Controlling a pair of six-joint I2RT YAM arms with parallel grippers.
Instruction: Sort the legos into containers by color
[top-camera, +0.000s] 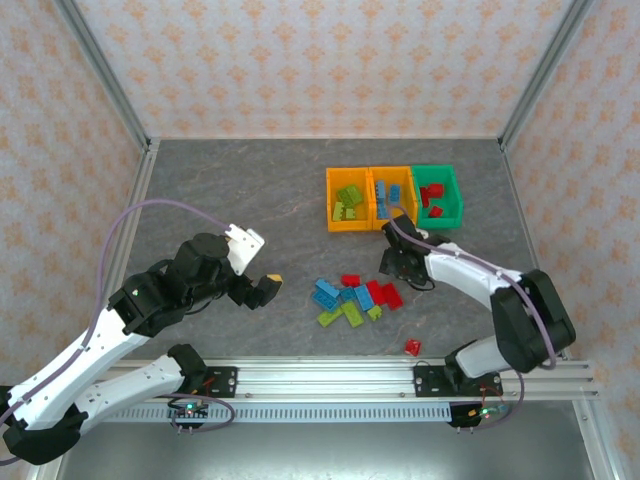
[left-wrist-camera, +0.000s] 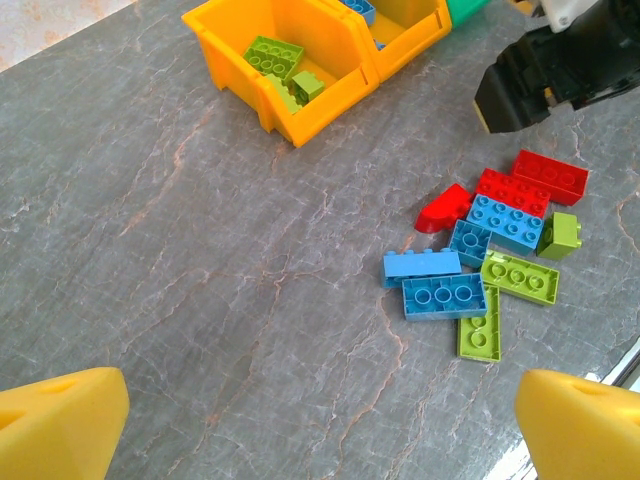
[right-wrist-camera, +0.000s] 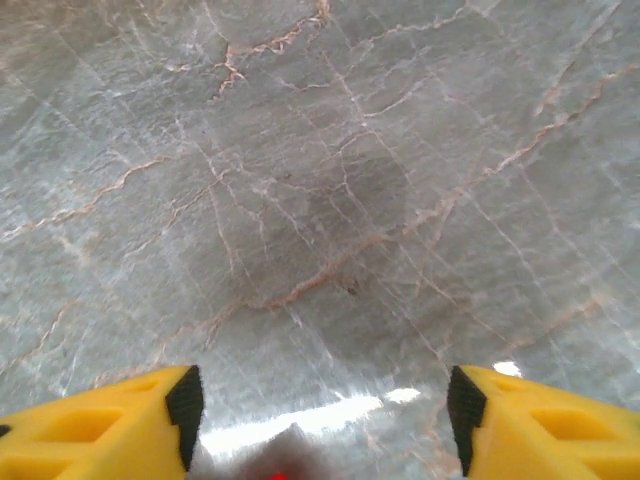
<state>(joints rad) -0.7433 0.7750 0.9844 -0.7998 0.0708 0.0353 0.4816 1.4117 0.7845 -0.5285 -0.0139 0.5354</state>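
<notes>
Loose legos (top-camera: 355, 298) in lime green, light blue and red lie in a pile at the table's front middle, also seen in the left wrist view (left-wrist-camera: 490, 250). One red lego (top-camera: 412, 347) lies apart near the front rail. Three containers stand at the back: an orange-yellow bin (top-camera: 349, 200) holding green bricks, an orange-yellow bin (top-camera: 392, 195) holding blue bricks, and a green bin (top-camera: 438, 195) holding red bricks. My left gripper (top-camera: 268, 288) (left-wrist-camera: 320, 430) is open over bare table left of the pile. My right gripper (top-camera: 393, 262) (right-wrist-camera: 320, 420) is open, with nothing between its fingers, between pile and bins.
The grey marbled table (top-camera: 240, 190) is walled by patterned panels on three sides. An aluminium rail (top-camera: 320, 378) runs along the front edge. In the left wrist view the right gripper's dark body (left-wrist-camera: 540, 70) hangs just behind the pile.
</notes>
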